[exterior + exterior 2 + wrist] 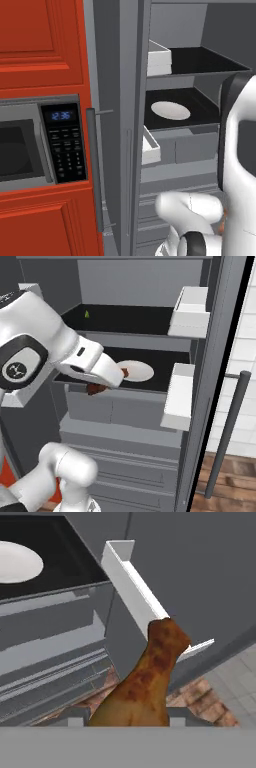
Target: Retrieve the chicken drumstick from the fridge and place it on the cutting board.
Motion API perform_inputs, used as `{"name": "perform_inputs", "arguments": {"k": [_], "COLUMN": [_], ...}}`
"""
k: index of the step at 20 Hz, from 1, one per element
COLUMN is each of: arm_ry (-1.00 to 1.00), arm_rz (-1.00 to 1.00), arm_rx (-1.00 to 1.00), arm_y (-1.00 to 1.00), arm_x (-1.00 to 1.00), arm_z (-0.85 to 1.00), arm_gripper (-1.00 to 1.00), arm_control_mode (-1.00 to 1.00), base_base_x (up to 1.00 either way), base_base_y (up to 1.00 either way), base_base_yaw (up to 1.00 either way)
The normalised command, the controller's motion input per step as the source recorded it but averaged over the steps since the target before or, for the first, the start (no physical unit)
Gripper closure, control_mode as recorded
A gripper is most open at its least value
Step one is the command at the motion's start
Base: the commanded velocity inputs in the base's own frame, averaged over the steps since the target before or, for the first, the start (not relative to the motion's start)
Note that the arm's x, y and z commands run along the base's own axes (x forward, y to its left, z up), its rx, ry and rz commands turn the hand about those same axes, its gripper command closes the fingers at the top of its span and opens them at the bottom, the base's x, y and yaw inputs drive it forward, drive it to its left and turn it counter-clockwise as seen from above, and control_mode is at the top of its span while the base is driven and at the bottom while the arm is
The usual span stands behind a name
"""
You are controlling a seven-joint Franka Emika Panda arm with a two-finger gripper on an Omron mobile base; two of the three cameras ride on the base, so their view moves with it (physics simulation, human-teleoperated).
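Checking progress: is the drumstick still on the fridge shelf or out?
Out: the shut gripper holds the drumstick in front of the fridge shelf.

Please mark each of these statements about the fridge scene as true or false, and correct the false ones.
1. The end effector is shut on the chicken drumstick. True.
2. The white plate lies on a black shelf inside the fridge. True.
3. The drumstick lies on the white plate. False: it is clamped in the end effector, off the plate and in front of the shelf.
4. The fridge door is closed. False: the fridge stands open, with its shelves and white door bins in sight.
5. A microwave with a lit clock sits in the red cabinets left of the fridge. True.
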Motion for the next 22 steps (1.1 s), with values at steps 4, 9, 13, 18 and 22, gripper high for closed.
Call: {"name": "perform_inputs", "arguments": {"k": [4, 9, 13, 18, 22], "arm_ry": [0.08, -0.21, -0.27, 0.03, 0.00], "arm_rz": [0.49, 0.19, 0.00, 0.03, 0.00], "arm_rx": [-0.05, 0.21, 0.17, 0.00, 0.00], "arm_y": [0.89, 0.72, 0.38, 0.02, 0.00], "arm_x": [-0.80, -0.15, -0.01, -0.27, 0.00], "arm_z": [-0.13, -0.28, -0.16, -0.08, 0.00], "arm_gripper": [1.00, 1.00, 1.00, 1.00, 1.00], "arm_control_mode": [-1.00, -1.00, -1.00, -1.00, 1.00], "base_base_x": [0.00, 0.00, 0.00, 0.00, -1.00], "base_base_y": [0.00, 0.00, 0.00, 0.00, 0.09], "base_base_yaw": [0.00, 0.00, 0.00, 0.00, 0.14]}}
